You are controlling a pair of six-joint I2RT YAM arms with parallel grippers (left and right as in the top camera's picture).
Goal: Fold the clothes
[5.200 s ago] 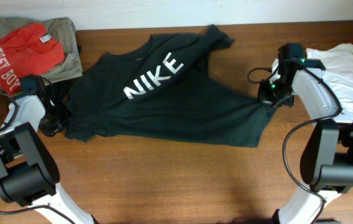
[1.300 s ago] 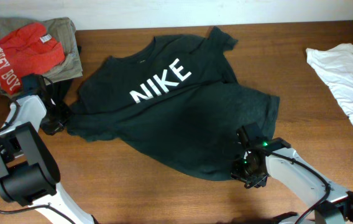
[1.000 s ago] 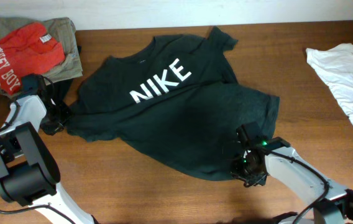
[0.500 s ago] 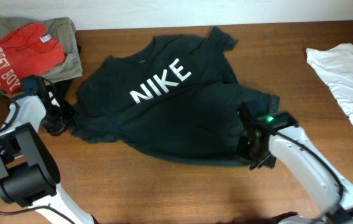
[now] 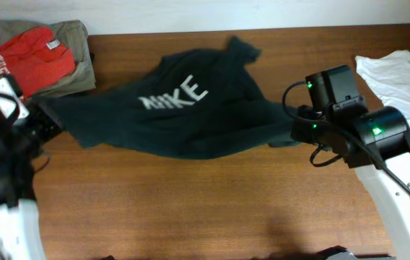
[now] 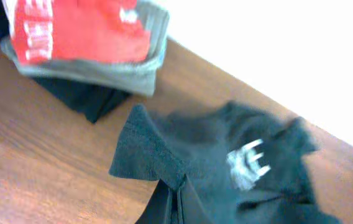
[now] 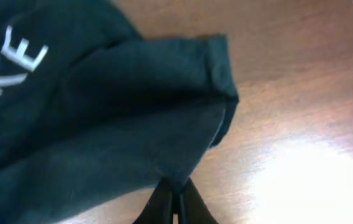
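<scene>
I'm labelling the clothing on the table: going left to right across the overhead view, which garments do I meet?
Red tee → black NIKE T-shirt → white garment. The olive-grey garment lies under the red tee and overlaps it, so it is left out.

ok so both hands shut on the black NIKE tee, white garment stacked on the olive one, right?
Not white: overhead shows the red tee on the olive garment. The left hand and right hand are shut on the black NIKE tee.

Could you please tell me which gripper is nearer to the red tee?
Left. The left gripper, pinching one end of the black Nike shirt, sits close to the red tee; the right gripper holds the opposite end, far across the table.
</scene>
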